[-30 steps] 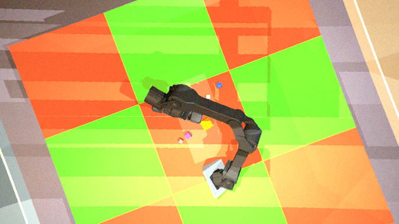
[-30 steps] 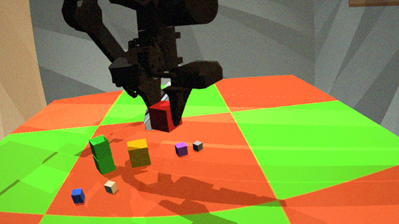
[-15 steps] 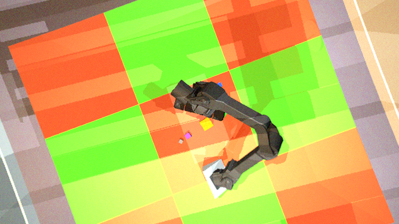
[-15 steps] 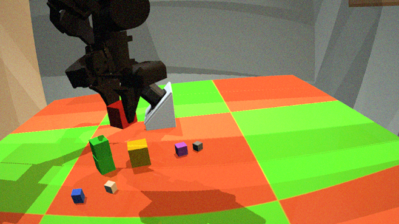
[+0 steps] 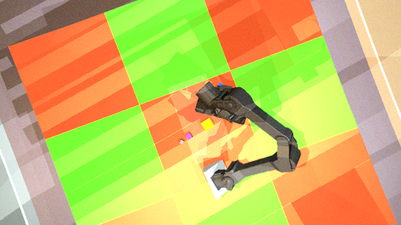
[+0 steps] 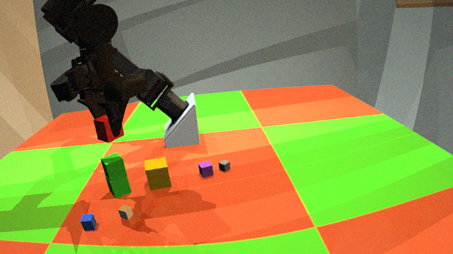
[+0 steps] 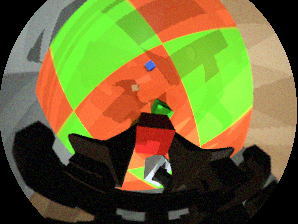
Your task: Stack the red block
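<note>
Fingers of your gripper clamp the red block, held aloft above the green tower. Transport step. Next: centre it over the tower top, lower gently, then release.

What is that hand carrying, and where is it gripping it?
The hand is shut on the red block, pinching it by two opposite side faces. The block hangs in the air, touching nothing else.

Top view: high overhead, straight down on checkered mat. Exterior: low, oblique across the mat toward arm base. Wrist: fisheye past gripper, close; green tower probably shared with exterior.
</note>
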Controlling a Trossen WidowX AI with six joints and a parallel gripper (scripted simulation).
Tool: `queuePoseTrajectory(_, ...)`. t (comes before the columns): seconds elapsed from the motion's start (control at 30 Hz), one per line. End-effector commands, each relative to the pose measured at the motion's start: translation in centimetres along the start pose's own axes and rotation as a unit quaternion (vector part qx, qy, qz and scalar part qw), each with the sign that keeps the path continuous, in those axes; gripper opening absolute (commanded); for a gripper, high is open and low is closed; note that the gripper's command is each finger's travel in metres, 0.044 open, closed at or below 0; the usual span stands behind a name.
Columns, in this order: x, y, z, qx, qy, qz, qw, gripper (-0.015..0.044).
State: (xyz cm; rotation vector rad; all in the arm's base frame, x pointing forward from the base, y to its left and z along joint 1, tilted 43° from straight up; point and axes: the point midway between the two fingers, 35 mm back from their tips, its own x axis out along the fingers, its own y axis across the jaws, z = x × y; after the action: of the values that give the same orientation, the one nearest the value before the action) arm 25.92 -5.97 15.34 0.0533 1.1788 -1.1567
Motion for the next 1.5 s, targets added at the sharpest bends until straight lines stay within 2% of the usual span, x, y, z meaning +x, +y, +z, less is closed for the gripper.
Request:
queuePoseTrajectory(0.0,0.1,-1.8,0.0,-0.002,-0.003,-0.003,1.000,0.0000)
queuePoseTrajectory(0.2,0.5,-2.3,-0.3,-0.002,-0.003,-0.003,1.000,0.0000)
queuePoseTrajectory(0.73,4.7,-2.4,-0.3,-0.002,-0.004,-0.003,1.000,0.0000)
queuePoseTrajectory(1.47,4.8,-2.4,-0.3,-0.002,-0.004,-0.003,1.000,0.0000)
